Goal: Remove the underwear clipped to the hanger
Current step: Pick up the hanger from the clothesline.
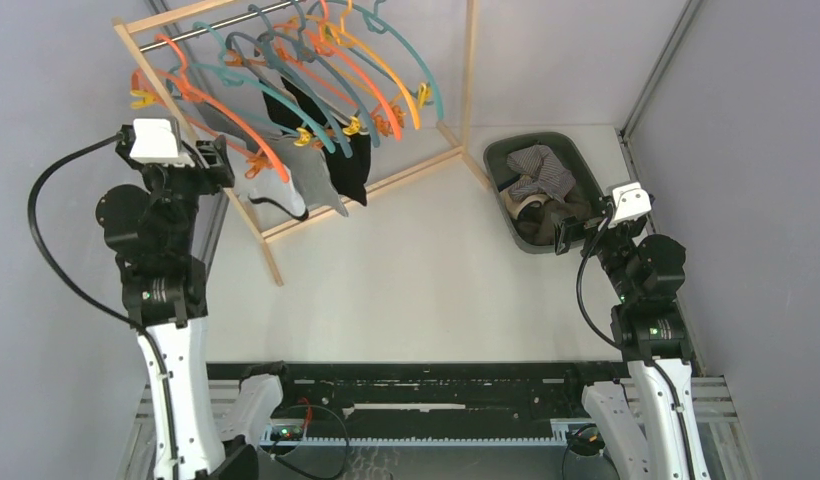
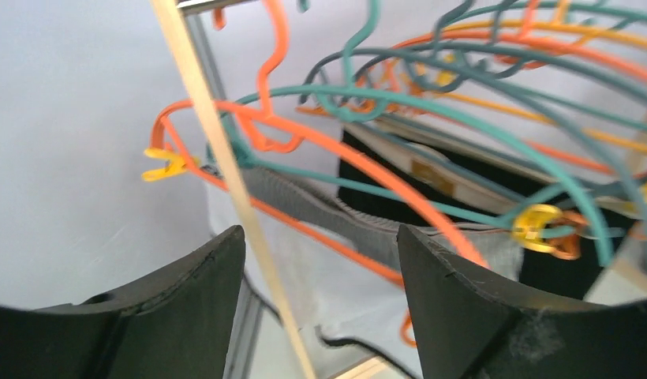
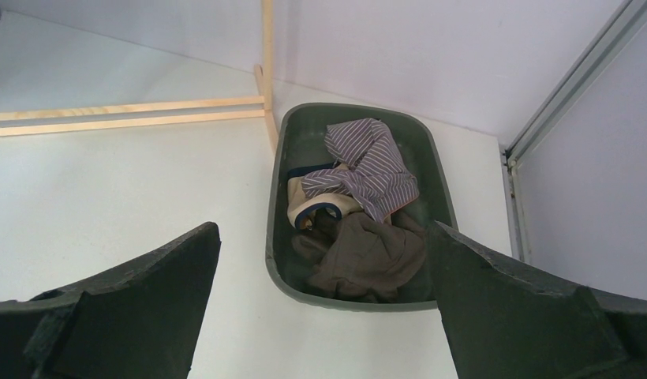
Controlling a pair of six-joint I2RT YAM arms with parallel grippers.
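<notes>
The underwear hangs from clips on coloured hangers [image 1: 286,90] on a wooden rack: a white one with black trim [image 1: 289,192], a grey one [image 1: 314,178] and a black one [image 1: 352,160]. My left gripper [image 1: 233,165] is raised at the rack's left end, beside the white pair. In the left wrist view it [image 2: 320,253] stands open. The white underwear [image 2: 360,284], its grey waistband [image 2: 304,201] and an orange hanger [image 2: 360,170] lie beyond the gap, untouched. My right gripper [image 1: 568,233] [image 3: 324,229] is open and empty above the bin.
A wooden rack post [image 2: 226,181] crosses in front of the left fingers. Yellow and orange clips [image 2: 541,229] hold the cloth. A dark green bin [image 3: 277,197] at the right holds a striped cloth [image 3: 372,162] and a brown garment [image 3: 368,257]. Walls stand close on both sides.
</notes>
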